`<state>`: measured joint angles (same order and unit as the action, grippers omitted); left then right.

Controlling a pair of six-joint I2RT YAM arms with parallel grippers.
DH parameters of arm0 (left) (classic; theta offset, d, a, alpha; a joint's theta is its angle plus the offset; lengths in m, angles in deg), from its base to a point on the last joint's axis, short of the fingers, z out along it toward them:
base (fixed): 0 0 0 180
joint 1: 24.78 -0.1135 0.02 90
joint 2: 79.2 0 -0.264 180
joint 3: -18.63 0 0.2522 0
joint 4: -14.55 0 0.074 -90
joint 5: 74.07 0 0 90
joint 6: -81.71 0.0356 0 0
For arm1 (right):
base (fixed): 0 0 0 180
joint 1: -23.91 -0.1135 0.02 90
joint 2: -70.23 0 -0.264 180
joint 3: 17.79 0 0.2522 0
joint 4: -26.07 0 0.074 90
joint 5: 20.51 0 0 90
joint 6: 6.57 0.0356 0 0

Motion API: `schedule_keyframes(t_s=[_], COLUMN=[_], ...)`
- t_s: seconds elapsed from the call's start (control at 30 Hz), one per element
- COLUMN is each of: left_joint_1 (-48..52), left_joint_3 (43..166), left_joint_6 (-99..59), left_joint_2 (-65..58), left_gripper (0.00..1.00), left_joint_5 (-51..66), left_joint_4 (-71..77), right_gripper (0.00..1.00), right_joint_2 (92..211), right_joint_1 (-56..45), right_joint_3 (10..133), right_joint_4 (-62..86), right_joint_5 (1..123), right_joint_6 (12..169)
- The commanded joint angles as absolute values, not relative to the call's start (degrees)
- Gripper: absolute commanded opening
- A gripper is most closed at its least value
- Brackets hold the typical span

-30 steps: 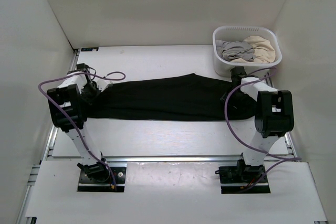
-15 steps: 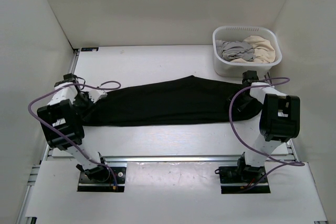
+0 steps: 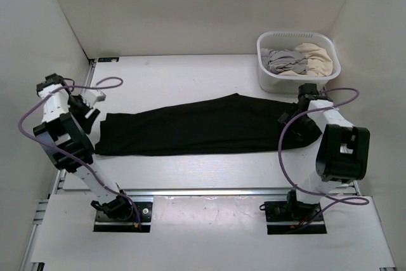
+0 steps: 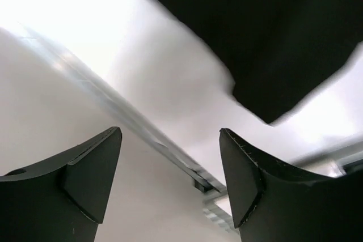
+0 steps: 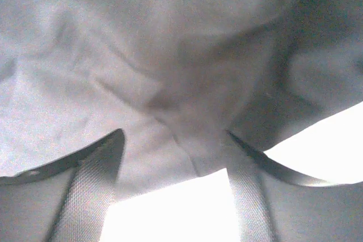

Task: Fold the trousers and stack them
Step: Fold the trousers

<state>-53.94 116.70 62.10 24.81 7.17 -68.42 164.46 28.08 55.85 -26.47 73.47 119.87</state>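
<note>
The trousers (image 3: 203, 125) are plain black and soft, laid out flat as one long strip running left to right across the middle of the desk (image 3: 190, 74). The strip is narrower at the left end and a bit wider and lumpier at the right. The top edge bows up around the middle and the bottom edge runs fairly straight.

The left fingers (image 4: 85, 179) are spread wide with nothing between them. They sit just off the left end of the cloth, with only a blurry black corner of it at the top of that wrist view. From above, they're tucked in close to the left wall (image 3: 38, 42), so it's tight on that side.

The right fingers (image 5: 85, 191) are spread too, right up against the fabric. A fold hangs in the gap between them, but neither pad looks pressed onto it. The right arm (image 3: 330, 118) is bent over the right end of the trousers.

A white basket (image 3: 263, 74) holding grey and beige clothes (image 3: 298, 58) sits in the far right corner, just behind that end. There's plenty of bare desk behind the trousers, plus a thinner bare band in front, up to the rail (image 3: 209, 191) at the near edge.
</note>
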Motion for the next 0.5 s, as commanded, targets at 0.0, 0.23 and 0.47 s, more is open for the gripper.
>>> schedule_keyframes(t_s=[0.0,0.23,0.47], left_joint_1=[-54.9,-50.2,-46.1], left_joint_3=[124.8,123.8,116.1], left_joint_6=[58.1,40.5,34.4], left_joint_2=[28.2,31.0,32.7], left_gripper=[0.81,0.8,0.8], left_joint_5=[0.7,-1.1,6.5], left_joint_4=[-71.3,-60.5,-53.1], right_gripper=[0.77,0.95,0.98], right_joint_2=[158.1,149.7,154.3], right_joint_1=[28.6,38.4,48.2], right_joint_3=[58.8,57.6,50.6], right_joint_4=[-31.2,-39.2,-25.1], right_joint_5=[75.2,75.6,69.5], right_joint_6=[114.9,117.9,112.7])
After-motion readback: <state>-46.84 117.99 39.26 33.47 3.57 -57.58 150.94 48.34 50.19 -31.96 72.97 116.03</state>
